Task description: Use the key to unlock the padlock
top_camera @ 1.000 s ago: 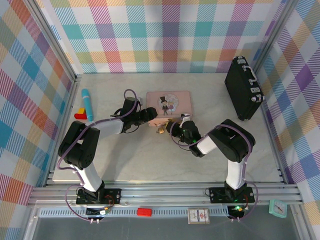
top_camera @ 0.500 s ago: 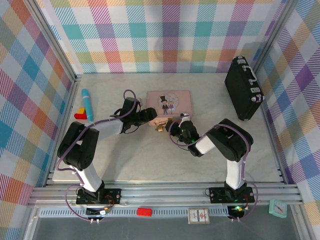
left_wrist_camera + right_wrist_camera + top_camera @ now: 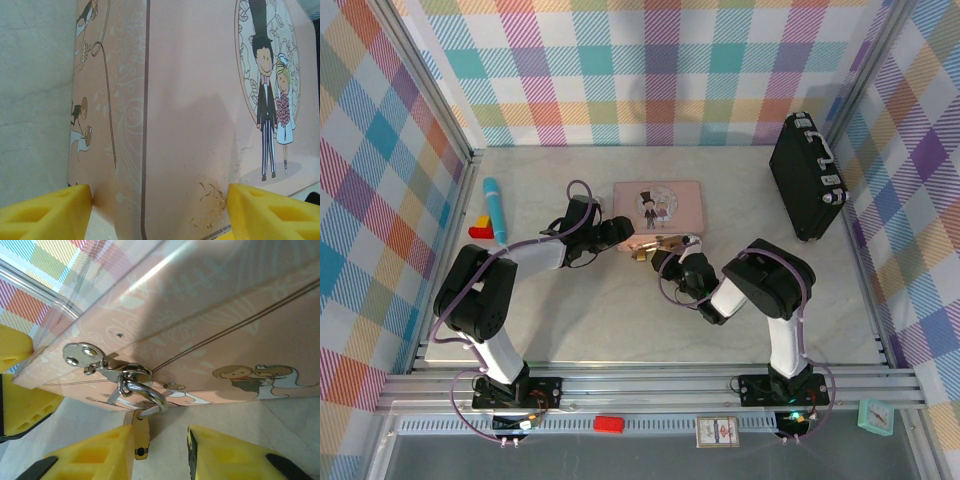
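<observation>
Padlock: small brass body hanging at the near wall of the pink tin, about mid-tabletop. From above it is a brass speck at the tin's near edge.
Shackle: silver loop threaded through the tin's clasp. From here it looks closed.
Right gripper: released. Its yellow jaws stand apart with the padlock in the gap, just beside one finger and clear of the other.
Left gripper: grasping the pink tin at its near left corner, a yellow finger on either side.
Pink tin: lies flat, lid up, with a cartoon bride and groom on it.
Tabletop: pale marbled surface.
Black case: at the far right corner, well apart from the tin.
Blue tube: by the left edge, a red and yellow block just beside it.
</observation>
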### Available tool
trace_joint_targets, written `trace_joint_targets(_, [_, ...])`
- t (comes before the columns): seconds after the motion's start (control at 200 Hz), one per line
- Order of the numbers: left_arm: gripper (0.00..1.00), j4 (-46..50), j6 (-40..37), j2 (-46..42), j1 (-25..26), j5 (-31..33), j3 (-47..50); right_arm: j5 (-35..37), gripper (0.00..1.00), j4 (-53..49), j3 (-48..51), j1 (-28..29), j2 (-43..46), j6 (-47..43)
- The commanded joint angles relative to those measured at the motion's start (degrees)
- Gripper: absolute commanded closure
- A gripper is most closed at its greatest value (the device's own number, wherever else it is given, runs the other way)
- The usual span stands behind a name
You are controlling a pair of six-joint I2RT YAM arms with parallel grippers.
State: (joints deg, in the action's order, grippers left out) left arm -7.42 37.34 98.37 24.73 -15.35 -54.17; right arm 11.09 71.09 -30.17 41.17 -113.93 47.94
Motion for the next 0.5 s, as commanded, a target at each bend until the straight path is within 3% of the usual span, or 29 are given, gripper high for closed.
trace_joint_targets(0.0, [0.30,3.55,0.03,-1.82,0.84,0.39,0.14,-0.30,0.66,-1.73,-1.51,0.32,-1.91,-0.24])
trace_joint_targets(0.215, [0.30,3.19,0.39,-2.91,0.83,0.24,0.59,2.01,0.71,-8.94,-4.69,0.18,-1.62,2.11])
trace_joint_targets(0.495, [0.30,2.88,1.01,-2.67,1.17,0.54,1.26,0.79,0.75,-0.52,-4.74,-1.35,-3.75,2.23])
